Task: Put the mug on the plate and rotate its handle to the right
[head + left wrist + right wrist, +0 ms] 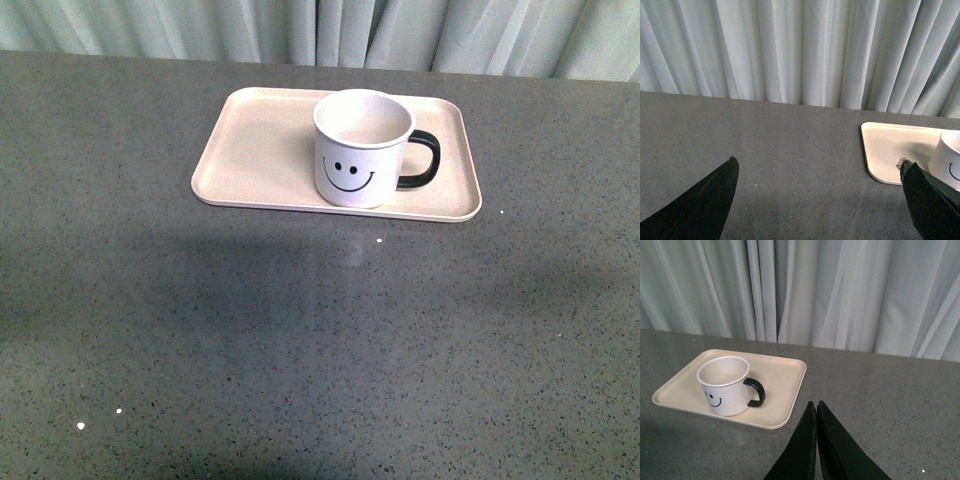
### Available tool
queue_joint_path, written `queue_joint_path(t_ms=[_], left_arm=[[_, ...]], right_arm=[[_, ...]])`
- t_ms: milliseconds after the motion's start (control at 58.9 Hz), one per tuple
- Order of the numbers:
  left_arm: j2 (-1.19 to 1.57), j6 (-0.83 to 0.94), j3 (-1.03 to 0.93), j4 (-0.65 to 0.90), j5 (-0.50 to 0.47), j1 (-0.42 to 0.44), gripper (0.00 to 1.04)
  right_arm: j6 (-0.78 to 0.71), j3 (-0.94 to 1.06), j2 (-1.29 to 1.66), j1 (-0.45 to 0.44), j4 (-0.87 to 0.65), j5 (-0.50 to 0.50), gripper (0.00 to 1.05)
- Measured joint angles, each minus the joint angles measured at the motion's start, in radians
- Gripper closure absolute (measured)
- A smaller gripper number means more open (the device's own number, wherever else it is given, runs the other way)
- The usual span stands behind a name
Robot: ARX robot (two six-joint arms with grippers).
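A white enamel-look mug (362, 150) with a black smiley face on its side stands upright on the flat, pale pink-beige rectangular plate (250, 150) with rounded corners and a low raised rim. The mug sits right of the plate's middle, toward its near edge, with the face turned toward the robot. Its glossy black C-shaped loop handle (422, 161) points to the right and lies within the plate's rim. The mug's inside looks bare. The plate rests on a dark grey speckled table (300, 340), in the far half of it, before a wall of pale pleated curtains (450, 30).

Neither arm shows in the front view. In the left wrist view the left gripper (820, 200) is released, its two dark fingers spread wide apart over bare tabletop, left of the plate's corner (880, 150) and holding nothing. In the right wrist view the right gripper (816, 412) is clenched, its fingers pressed together with nothing between them, above the table just right of the plate (780, 380) and apart from the mug (724, 386).
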State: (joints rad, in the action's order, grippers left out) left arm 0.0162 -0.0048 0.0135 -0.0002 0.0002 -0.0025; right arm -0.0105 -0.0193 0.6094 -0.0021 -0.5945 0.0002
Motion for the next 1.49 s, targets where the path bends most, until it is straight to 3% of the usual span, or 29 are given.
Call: queue_joint_path(t_ms=[391,1002,1087,1274,1494], left_arm=[[0.000,0.000,0.000,0.000,0.000,0.000,0.09],[0.000,0.000,0.000,0.000,0.000,0.000,0.09],[0.000,0.000,0.000,0.000,0.000,0.000,0.09],[0.000,0.000,0.000,0.000,0.000,0.000,0.09],[0.000,0.000,0.000,0.000,0.000,0.000,0.09]], right_arm=[[0.000,0.000,-0.241,0.000,0.227,0.000,1.03],[0.000,0.000,-0.435,0.000,0.418,0.000,1.03],[0.000,0.000,-0.551,0.000,0.569,0.001,1.03],[0.000,0.000,-0.603,0.000,0.591,0.000,1.03],[0.000,0.000,-0.603,0.000,0.591,0.000,0.64]])
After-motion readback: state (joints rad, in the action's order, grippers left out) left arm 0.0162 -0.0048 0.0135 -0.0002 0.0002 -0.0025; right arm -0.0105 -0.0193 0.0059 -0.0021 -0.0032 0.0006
